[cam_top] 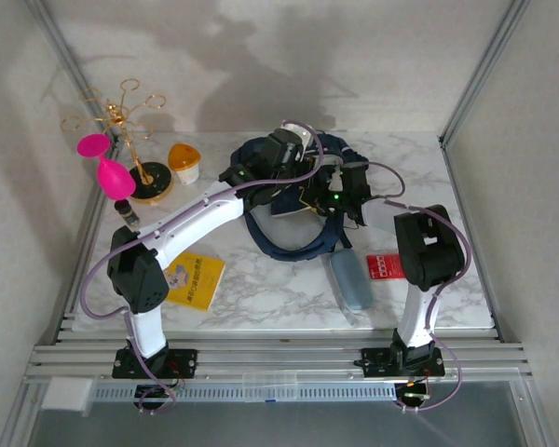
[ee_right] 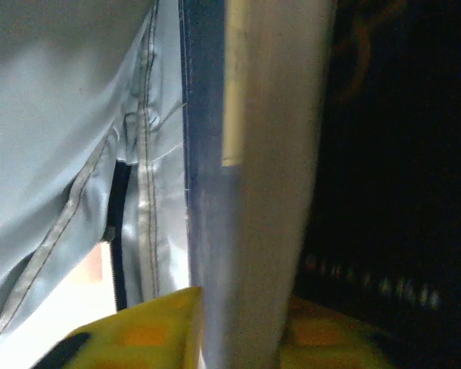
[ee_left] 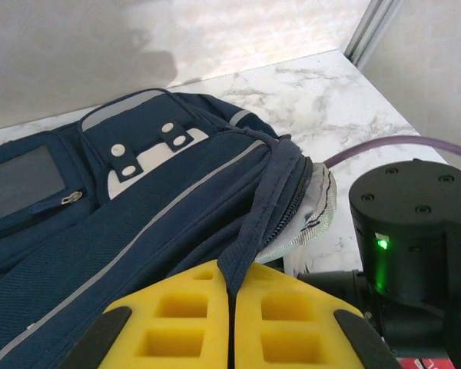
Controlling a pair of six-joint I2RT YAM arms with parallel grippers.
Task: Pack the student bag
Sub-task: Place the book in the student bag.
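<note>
Marble table (cam_top: 279, 291); student bag (ee_left: 177, 200) near rear

**Cloth, Marble and Matt Yellow**

My left gripper (ee_left: 232, 307) wears matt yellow moulded pads (ee_left: 184, 323). The student bag (ee_left: 138, 231) is navy woven cloth, matt and ribbed; its lining (ee_right: 54, 115) looks smooth, pale, faintly shiny. The table (ee_left: 323, 100) has a smooth marble-patterned top.

Robotics lab cell, aluminium frame (cam_top: 483, 73), marble-print tabletop (cam_top: 270, 293)
</note>
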